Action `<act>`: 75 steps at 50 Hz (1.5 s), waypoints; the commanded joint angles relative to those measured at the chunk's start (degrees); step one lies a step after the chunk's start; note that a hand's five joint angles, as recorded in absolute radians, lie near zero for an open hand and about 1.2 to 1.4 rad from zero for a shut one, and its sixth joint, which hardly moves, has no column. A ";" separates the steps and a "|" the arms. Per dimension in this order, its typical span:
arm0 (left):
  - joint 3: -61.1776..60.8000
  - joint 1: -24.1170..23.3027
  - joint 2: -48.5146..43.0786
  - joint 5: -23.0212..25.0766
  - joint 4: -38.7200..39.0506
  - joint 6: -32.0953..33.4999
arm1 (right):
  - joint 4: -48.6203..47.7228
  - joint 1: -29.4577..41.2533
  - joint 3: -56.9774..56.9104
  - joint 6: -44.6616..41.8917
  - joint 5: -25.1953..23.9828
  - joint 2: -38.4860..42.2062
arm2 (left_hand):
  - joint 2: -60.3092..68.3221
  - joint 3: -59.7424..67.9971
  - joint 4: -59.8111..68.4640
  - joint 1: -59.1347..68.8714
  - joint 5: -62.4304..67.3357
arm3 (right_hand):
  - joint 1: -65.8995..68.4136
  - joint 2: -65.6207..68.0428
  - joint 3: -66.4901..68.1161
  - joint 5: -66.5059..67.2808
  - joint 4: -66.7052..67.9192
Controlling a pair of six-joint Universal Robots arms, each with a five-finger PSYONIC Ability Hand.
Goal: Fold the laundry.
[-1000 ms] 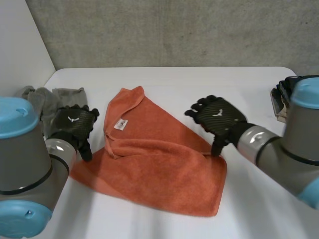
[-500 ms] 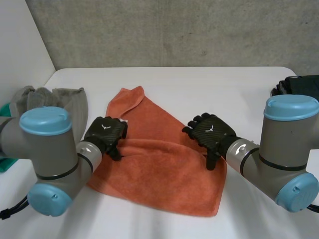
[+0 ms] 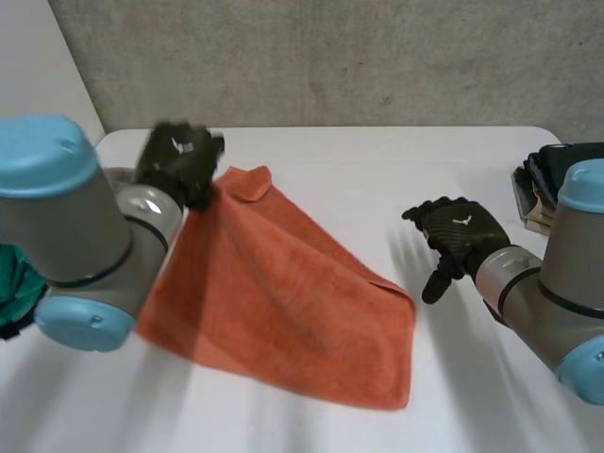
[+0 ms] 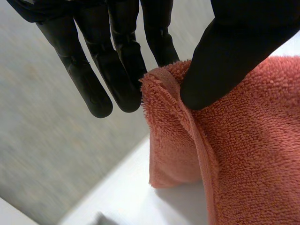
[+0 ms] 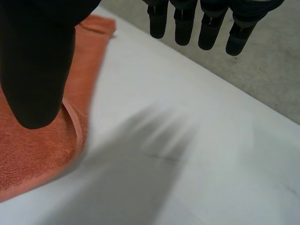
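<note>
orange towel (image 3: 283, 311) pinched at its far corner

it lies spread on the counter (image 3: 377, 170). fingers (image 4: 117, 70) and thumb of the left hand (image 3: 175, 160) pinch that corner; the right hand (image 3: 458, 231) hovers beside the towel, fingers relaxed, empty. best to carry the corner low and straight so the edges meet.

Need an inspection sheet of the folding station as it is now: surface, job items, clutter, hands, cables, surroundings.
surface: white table, bare on the right of the cloth.
job's things: one orange towel, mostly flat on the table, with its far left corner raised.
clutter: dark stack at the table's right edge; green item at the left edge, partly hidden by the left arm.
hands: left hand pinches the towel's raised corner between thumb and fingers; right hand is open, off the towel and over bare table beside the towel's right corner.
cables: a black one by the left arm, at the left edge.
surroundings: grey concrete wall behind the table.
</note>
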 commanded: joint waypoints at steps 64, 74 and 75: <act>0.01 -9.50 12.05 -6.31 0.26 -2.40 | -3.64 16.06 -3.86 39.87 -11.65 12.69 | 11.92 11.64 11.50 14.37 14.69 | -2.61 -1.33 -1.38 -1.85 -1.51; -2.01 -10.28 13.02 -6.84 -0.70 -2.84 | -7.06 15.21 -5.53 39.09 -0.60 11.91 | 11.92 11.64 11.50 14.37 14.69 | 66.31 67.58 67.53 67.06 67.40; -2.45 -10.37 13.20 -6.93 -1.06 -2.93 | -7.51 13.80 -5.97 38.30 0.47 11.12 | 11.92 11.64 11.50 14.37 14.69 | 66.31 67.58 67.53 67.06 67.40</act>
